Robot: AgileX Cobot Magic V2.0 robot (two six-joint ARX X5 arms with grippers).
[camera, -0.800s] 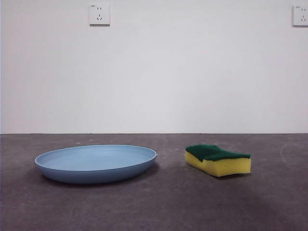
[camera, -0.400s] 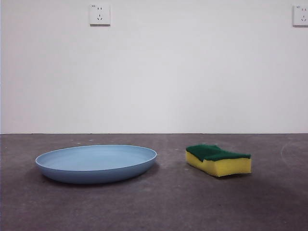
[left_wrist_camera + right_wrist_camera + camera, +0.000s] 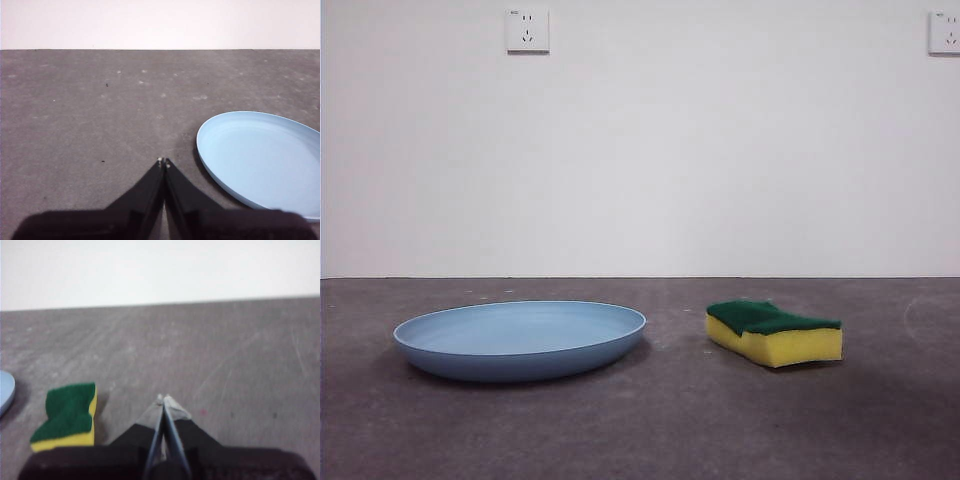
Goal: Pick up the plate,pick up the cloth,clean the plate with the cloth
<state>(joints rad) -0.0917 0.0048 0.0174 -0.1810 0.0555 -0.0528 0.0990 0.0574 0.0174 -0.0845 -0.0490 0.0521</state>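
**Nothing picked up yet**

The plate [image 3: 520,340] lies flat on the grey table [image 3: 660,430], the sponge serving as cloth [image 3: 775,332] well apart beside it. Left gripper [image 3: 163,161] hangs near the plate's rim, jaws pressed together and empty; right gripper [image 3: 163,399] likewise near the sponge. Every step remains. Nothing has shifted since earlier.

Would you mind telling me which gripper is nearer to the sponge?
Right. The right gripper sits beside the sponge; the left gripper is by the blue plate instead.
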